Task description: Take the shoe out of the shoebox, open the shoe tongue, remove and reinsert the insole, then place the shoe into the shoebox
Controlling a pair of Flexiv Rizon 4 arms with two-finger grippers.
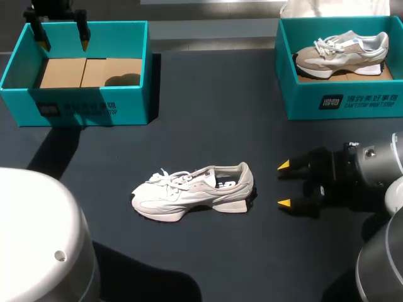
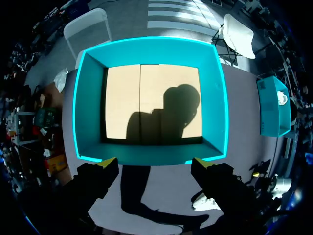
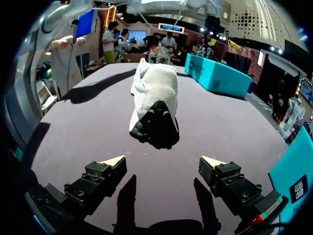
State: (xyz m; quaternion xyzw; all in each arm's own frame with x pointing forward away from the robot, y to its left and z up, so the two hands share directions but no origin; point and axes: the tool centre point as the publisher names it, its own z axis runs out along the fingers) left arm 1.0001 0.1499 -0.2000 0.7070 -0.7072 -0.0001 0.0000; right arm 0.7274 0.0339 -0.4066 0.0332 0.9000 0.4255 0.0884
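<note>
Shoe (image 1: 192, 192) out of the box, and that first step looked done to us: the white shoe stood upright on the dark worktop (image 1: 208, 126), toe toward our left and heel toward our right, well apart from either box. The teal shoebox (image 1: 88, 107) at the far left stood open with nothing on its bare cardboard floor, and we judged it to be the one the shoe belonged to. Our left hand (image 1: 63, 43) hung over its back edge, fingers spread and holding nothing. Our right hand (image 1: 284, 184) sat just beside the heel, not touching, its yellow tips wide apart and empty, and in its wrist view the dark heel stood straight ahead of the fingers. A second shoebox (image 1: 343, 100) at the far right held a second shoe (image 1: 343, 53), which neither hand was near. The laces looked done up, and we could not tell whether the tongue was lifted or the insole seated. By our reckoning the tongue, the insole and the return to the box were all left to do.
</note>
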